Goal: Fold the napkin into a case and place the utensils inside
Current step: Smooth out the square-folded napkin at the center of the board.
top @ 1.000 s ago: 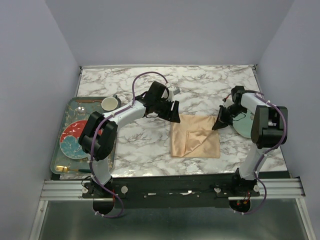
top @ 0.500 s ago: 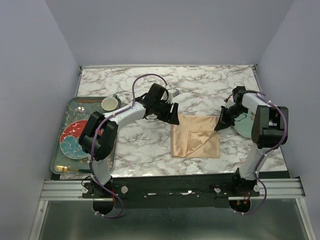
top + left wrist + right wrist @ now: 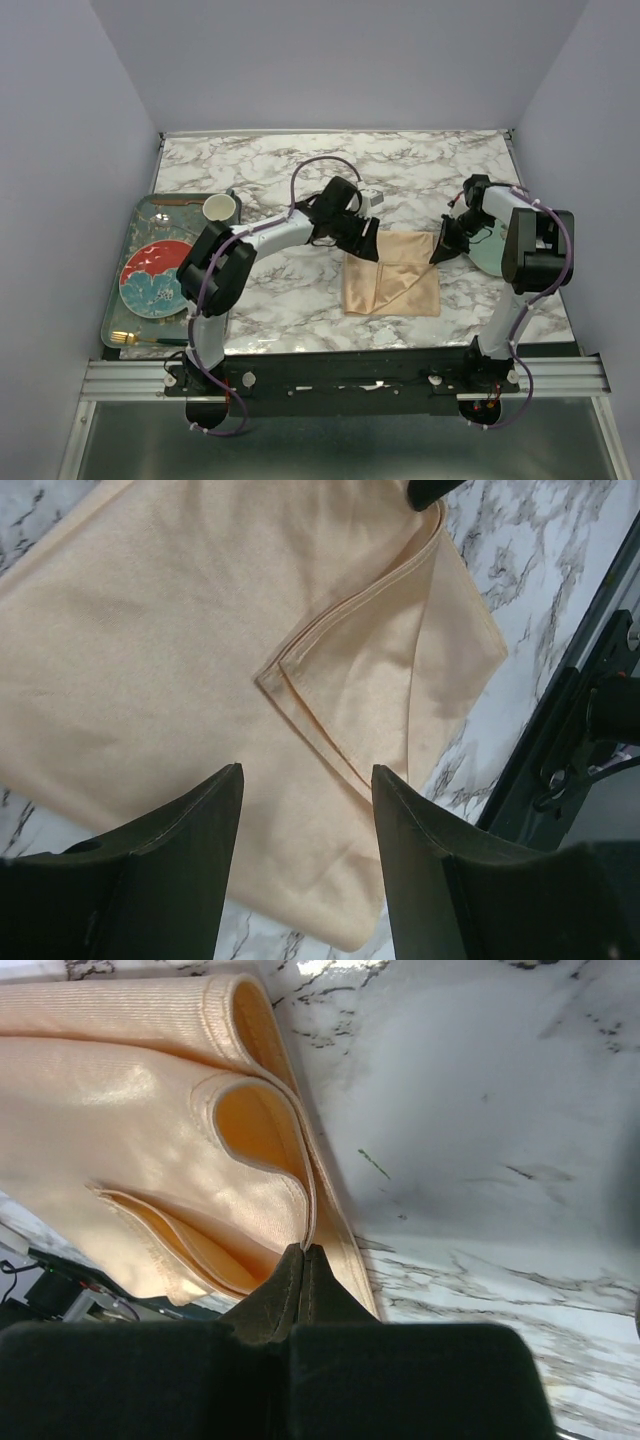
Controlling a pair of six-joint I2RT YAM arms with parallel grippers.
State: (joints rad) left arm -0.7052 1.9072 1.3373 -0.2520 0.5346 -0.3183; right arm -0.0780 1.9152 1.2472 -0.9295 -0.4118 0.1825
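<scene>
The peach-orange napkin lies folded into a rough square on the marble table, with a layered flap corner on top. No narrow case shows. My left gripper hovers open over the napkin's far left corner, with cloth showing between its fingers and nothing held. My right gripper is shut on the napkin's right edge, and the cloth edge curls up from its tips. A gold fork lies at the near end of the tray on the left.
The tray also holds a red and blue plate and a white cup. A pale plate sits under my right arm, beside the napkin. The black front rail runs along the table's near edge.
My left arm has swung right, from beside the napkin's far left corner to over it, still open. My right gripper has stayed shut on the right edge.
</scene>
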